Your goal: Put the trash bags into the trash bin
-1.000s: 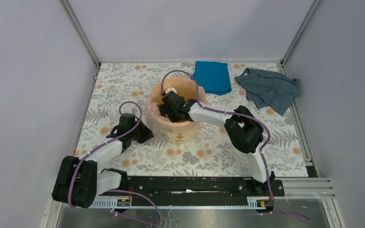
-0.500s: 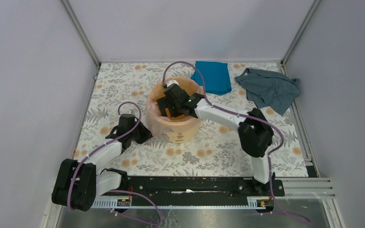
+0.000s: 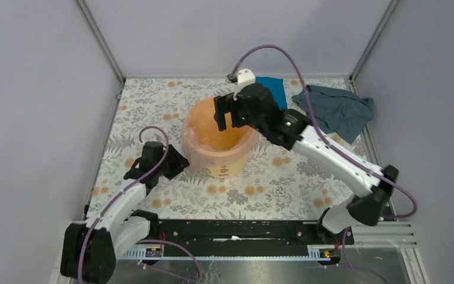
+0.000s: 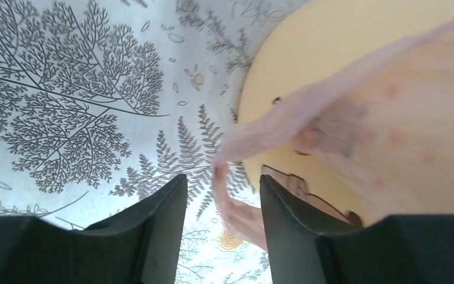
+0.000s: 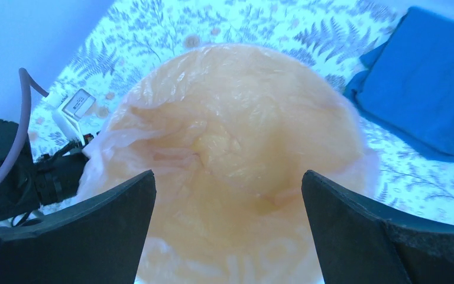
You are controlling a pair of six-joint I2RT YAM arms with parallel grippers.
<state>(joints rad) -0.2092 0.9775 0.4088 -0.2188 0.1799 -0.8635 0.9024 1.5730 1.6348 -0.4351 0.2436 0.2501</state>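
Observation:
The trash bin (image 3: 227,161), a yellow-orange bucket, stands upright mid-table. The trash bag (image 3: 211,135), thin pale-pink film, lines its inside and folds over the rim. My right gripper (image 3: 227,116) hovers above the bin's far right rim, open wide and empty; in its wrist view (image 5: 227,177) the bag-lined opening (image 5: 230,118) lies below. My left gripper (image 3: 176,164) sits low at the bin's left side, open. In the left wrist view its fingers (image 4: 221,180) stand apart, with a loose strip of the bag (image 4: 232,204) hanging between them beside the bin's wall (image 4: 307,59).
A bright blue cloth (image 3: 276,89) lies folded at the back, partly behind the right arm, and shows too in the right wrist view (image 5: 431,83). A grey-blue cloth (image 3: 338,110) is crumpled at the back right. Walls enclose the floral table (image 3: 153,112) on three sides.
The right gripper has risen out of the bin and moved back and right, still open. The left gripper has opened, letting go of the bag's edge at the bin's left side.

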